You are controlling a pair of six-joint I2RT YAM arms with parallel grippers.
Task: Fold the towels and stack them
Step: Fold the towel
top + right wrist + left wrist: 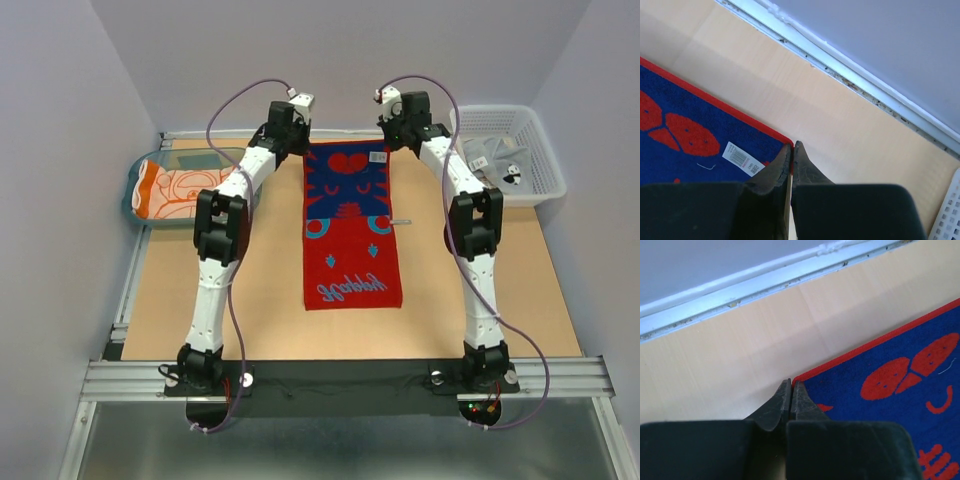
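The left end effector (791, 384) and right end effector (792, 146) are pinching closed on the 11 and 1 o'clock corners of the red-and-blue rectangular cloth towel (352, 225) with its far end lifted off the bench (280, 330), needing level, matched travel toward 6 o'clock.

red towel (352, 250), script word (352, 290), unreadable

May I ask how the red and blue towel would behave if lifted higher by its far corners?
The red and blue towel is thin, so it will probably hang limp, sagging between the corners. It looks light; its fuzzy pile likely resists slipping from the left fingers and right fingers.
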